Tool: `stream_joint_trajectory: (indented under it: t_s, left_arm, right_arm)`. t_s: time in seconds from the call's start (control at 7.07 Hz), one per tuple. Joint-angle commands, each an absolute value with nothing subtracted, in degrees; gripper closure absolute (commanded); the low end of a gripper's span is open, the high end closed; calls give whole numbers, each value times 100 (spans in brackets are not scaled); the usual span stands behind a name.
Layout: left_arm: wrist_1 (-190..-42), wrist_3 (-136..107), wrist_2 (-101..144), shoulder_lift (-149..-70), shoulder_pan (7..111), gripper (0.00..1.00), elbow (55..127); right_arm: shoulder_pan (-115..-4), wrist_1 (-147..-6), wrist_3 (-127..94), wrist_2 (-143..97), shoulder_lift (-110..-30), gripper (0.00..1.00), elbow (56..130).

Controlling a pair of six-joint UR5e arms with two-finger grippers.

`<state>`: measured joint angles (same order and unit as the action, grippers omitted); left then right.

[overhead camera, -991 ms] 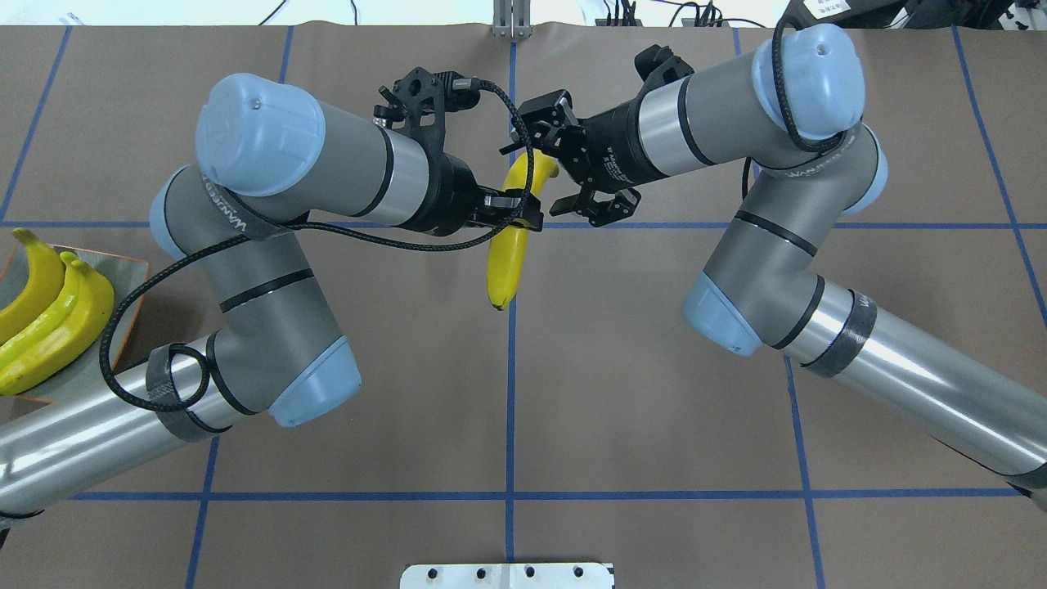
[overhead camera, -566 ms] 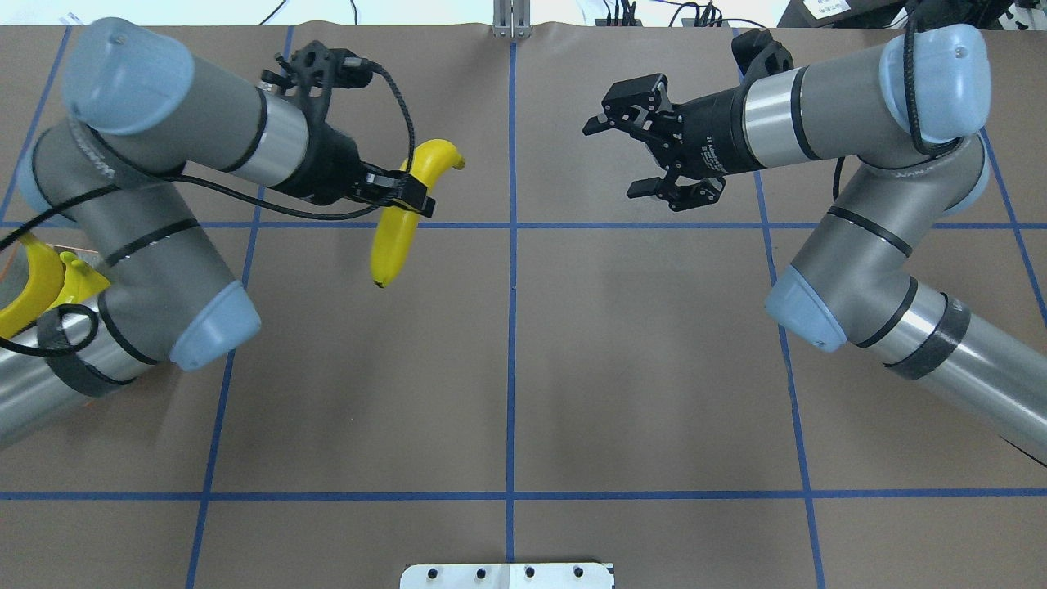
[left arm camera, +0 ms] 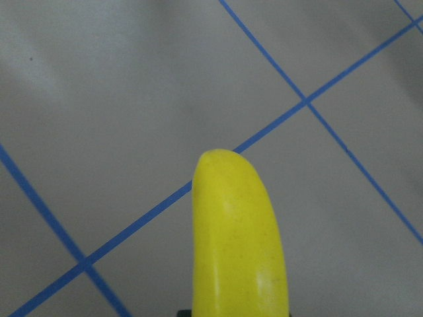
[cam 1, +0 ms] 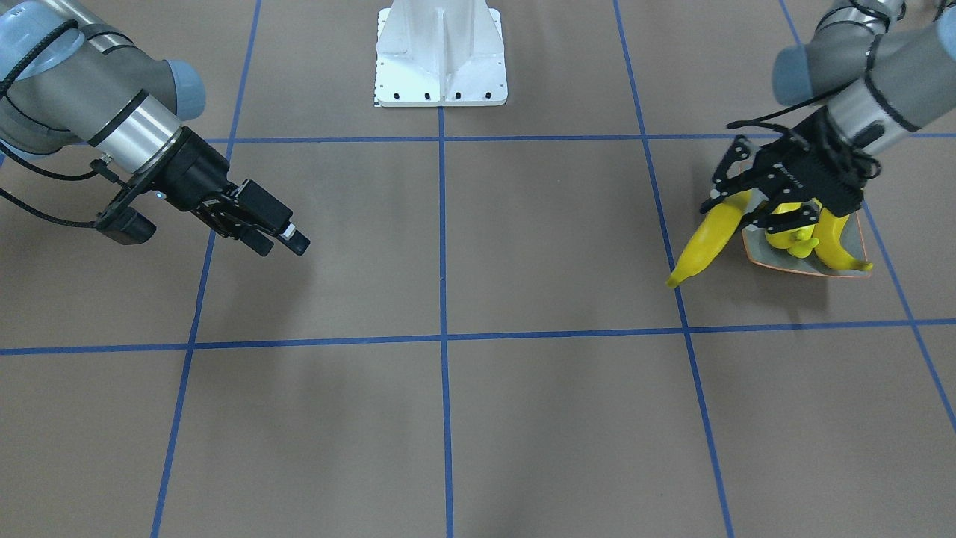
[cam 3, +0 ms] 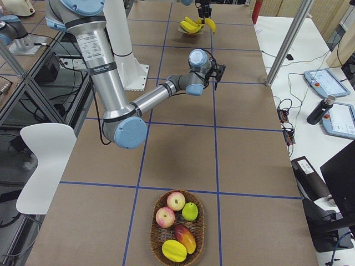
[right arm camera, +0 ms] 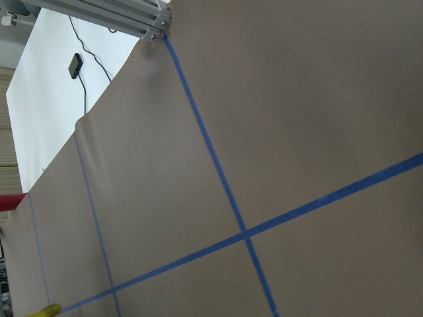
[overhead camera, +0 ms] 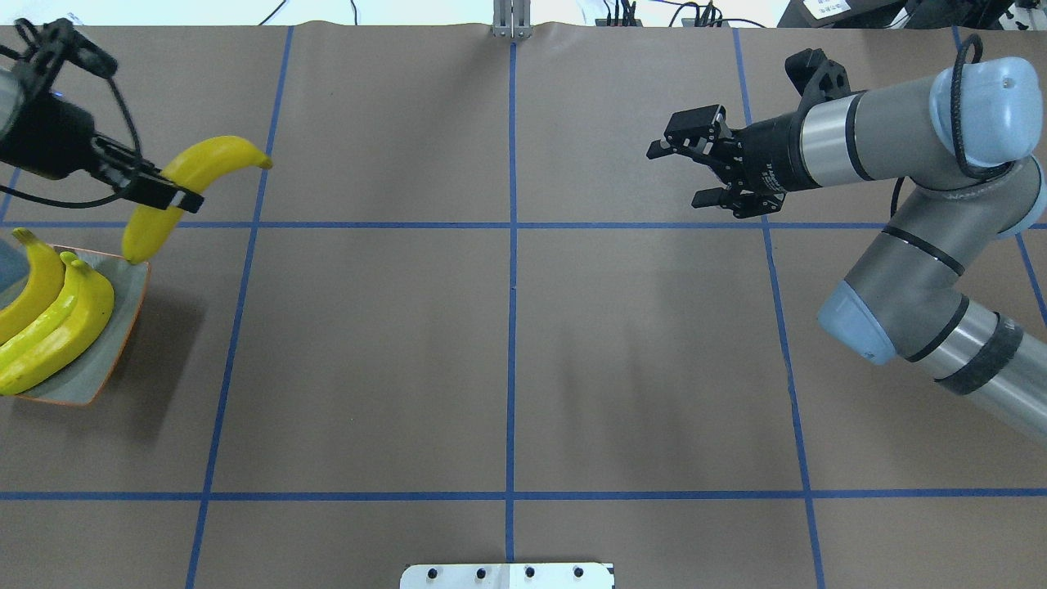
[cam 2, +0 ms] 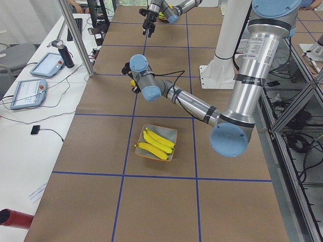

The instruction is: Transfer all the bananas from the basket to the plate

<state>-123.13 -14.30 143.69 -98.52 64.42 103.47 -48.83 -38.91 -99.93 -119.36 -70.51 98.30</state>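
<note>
My left gripper (overhead camera: 168, 196) is shut on a yellow banana (overhead camera: 213, 157) and holds it in the air, its lower end just over the far corner of the plate (overhead camera: 102, 360). Three more bananas (overhead camera: 49, 323) lie side by side on that grey-green, orange-rimmed plate at the table's left edge. From the front, the held banana (cam 1: 706, 243) hangs beside the plate (cam 1: 806, 270). The left wrist view shows that banana (left arm camera: 238, 244) at the lower middle. My right gripper (overhead camera: 683, 173) is open and holds nothing above the table's right half. The basket (cam 3: 152, 233) shows in the exterior right view and partly at the top of the exterior left view.
The wicker basket at the table's right end holds apples, a green fruit, a mango and a yellow fruit. The white robot base (cam 1: 441, 56) stands at the table's near middle edge. Brown paper with blue grid lines covers the table.
My left arm swung left with the banana, from the table's middle to over the plate's corner. My right gripper, open, drew back to the right.
</note>
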Motion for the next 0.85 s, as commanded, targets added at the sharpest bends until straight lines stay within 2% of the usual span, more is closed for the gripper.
stream_joint_trajectory:
  t_s: [0.0,0.28,0.71]
  left_arm:
    - [-12392,494,14476,-9071,6653,100,10599]
    - [-12454,1400,14423,-8668,6653,100,10495]
    - [-12507,3615,14282,-8561,6794,100,9951]
  right_arm:
    - [-4878,-3779,-9870,-11856,-7128,0,9712]
    - [-4878,-3771,-9861,-11804,-7128,0,9694]
    - [-4869,-3762,-9861,-11769,-7102,0,9598]
